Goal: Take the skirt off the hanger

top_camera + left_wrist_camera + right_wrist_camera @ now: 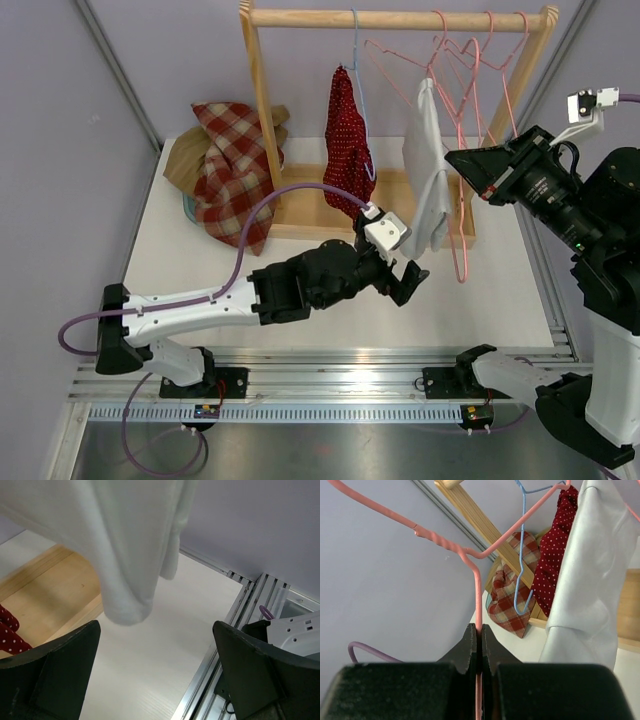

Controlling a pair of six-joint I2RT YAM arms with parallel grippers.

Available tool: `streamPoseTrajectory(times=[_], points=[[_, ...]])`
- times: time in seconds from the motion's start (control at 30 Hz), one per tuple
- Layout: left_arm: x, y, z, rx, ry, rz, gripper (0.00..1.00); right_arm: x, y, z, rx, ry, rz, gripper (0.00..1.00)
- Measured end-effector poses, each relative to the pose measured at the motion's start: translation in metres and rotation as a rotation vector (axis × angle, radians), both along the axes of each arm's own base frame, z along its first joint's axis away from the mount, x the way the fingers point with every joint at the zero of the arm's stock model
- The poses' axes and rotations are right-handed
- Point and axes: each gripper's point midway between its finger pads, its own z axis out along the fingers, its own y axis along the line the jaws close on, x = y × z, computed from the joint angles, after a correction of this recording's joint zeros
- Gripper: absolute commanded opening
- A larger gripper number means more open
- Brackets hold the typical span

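From the top external view, a wooden clothes rack with a round top rail (pixel 400 18) stands on the white table (pixel 500 310). It carries a red white-dotted garment (pixel 346 135) on a light-blue wire hanger (pixel 357 80) and, further right, the white fabric skirt (pixel 430 175) draped on a pink wire hanger (pixel 461 230), with more pink hangers beside it. A red-and-cream checked cloth (pixel 228 165) lies heaped on the table left of the rack. The left gripper (pixel 410 280) reaches in low, just below and in front of the skirt's bottom edge, its jaws spread apart and holding nothing. The right gripper (pixel 455 158) sits higher, at the skirt's right side against the pink wire. In the left wrist view, the two black fingers (pixel 55 675) stand wide open at either side of the frame, with bare table between them. The skirt's (pixel 130 555) rounded lower fold hangs above them without touching either one. The rack's wooden base (pixel 45 595) and a bit of the dotted garment (pixel 9 630) show on the left. In the right wrist view, the right gripper's (pixel 479 652) jaws are pressed together on a straight run of the pink wire hanger (pixel 477 600), which rises from them and bends off to both sides. The skirt (pixel 590 580) hangs to the right, still on its hanger. Behind it are the blue hanger (pixel 521 555), the dotted garment (pixel 555 545) and the checked cloth (pixel 507 602).
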Motion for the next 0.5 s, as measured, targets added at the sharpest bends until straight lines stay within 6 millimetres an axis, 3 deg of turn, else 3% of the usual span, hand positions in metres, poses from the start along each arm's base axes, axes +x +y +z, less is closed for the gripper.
streamPoseTrajectory(times=[0.17,0.2,0.23,0.33,0.5], points=[[0.009,-0.01,0.007,-0.019,-0.047,0.021,0.99,-0.014,0.003,-0.001,0.021,0.02,0.041,0.0],[0.011,-0.013,0.006,-0.013,-0.053,0.028,0.97,-0.017,0.003,0.0,0.028,0.019,0.049,0.0],[0.012,-0.016,0.004,-0.008,-0.057,0.032,0.87,-0.02,0.004,0.002,0.033,0.019,0.063,0.0],[0.017,-0.022,-0.009,0.027,-0.069,0.042,0.77,-0.03,0.006,0.011,0.057,0.011,0.093,0.0],[0.019,-0.026,-0.018,0.054,-0.074,0.044,0.73,-0.042,0.007,0.021,0.08,-0.007,0.123,0.0]])
